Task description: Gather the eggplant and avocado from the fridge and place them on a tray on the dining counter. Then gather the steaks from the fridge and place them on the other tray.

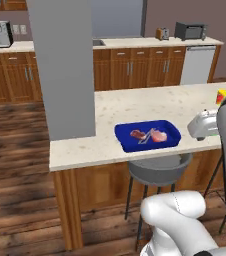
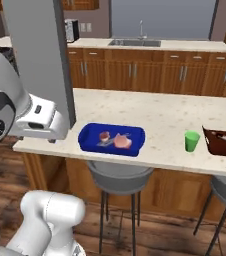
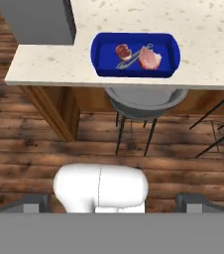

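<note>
Steaks already lie in the blue tray, so the second half of the job looks done as far as these views tell; the gripper, at the bottom of the hand view, stands spread wide and holds nothing, high above the floor and well apart from the tray. One steak is pale pink, the other smaller and darker red-brown; both lie flat, just beside each other, near the tray's middle. This tray sits at the near edge of the dining counter, above a grey stool. At the right edge of the right base view a brown tray shows something inside, too cut off to name; a green cup stands just left of it.
</note>
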Motion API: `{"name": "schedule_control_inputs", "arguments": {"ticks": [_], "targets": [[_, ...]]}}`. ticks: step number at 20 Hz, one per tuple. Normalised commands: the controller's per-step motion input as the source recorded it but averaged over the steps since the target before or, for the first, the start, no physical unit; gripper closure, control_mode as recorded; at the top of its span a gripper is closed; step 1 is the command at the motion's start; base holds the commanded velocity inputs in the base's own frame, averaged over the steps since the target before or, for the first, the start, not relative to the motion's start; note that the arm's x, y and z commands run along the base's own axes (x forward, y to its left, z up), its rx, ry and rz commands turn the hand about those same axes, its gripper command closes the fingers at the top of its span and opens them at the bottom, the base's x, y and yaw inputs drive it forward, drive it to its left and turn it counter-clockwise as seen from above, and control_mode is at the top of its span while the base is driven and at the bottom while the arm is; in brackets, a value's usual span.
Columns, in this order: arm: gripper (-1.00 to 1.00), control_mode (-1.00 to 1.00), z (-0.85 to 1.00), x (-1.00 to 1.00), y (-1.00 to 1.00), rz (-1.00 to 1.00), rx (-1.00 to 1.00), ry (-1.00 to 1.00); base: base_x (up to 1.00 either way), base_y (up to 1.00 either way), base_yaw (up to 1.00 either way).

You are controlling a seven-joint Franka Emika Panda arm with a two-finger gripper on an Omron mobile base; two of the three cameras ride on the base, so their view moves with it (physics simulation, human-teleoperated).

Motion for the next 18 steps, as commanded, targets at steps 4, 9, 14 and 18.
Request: {"name": "schedule_control_inputs", "arguments": {"ticks": [4, 9, 14, 18], "targets": [[-1.0, 1.0, 0.0, 0.0, 0.0, 0.0, 0.0, 0.0, -0.67, 1.0, 0.08], [-1.0, 1.0, 0.0, 0.0, 0.0, 0.0, 0.0, 0.0, -0.18, 1.0, 0.09], [-1.0, 1.0, 0.0, 0.0, 0.0, 0.0, 0.0, 0.0, 0.07, 1.0, 0.08], [-1.0, 1.0, 0.0, 0.0, 0.0, 0.0, 0.0, 0.0, 0.61, 1.0, 0.01]]}}
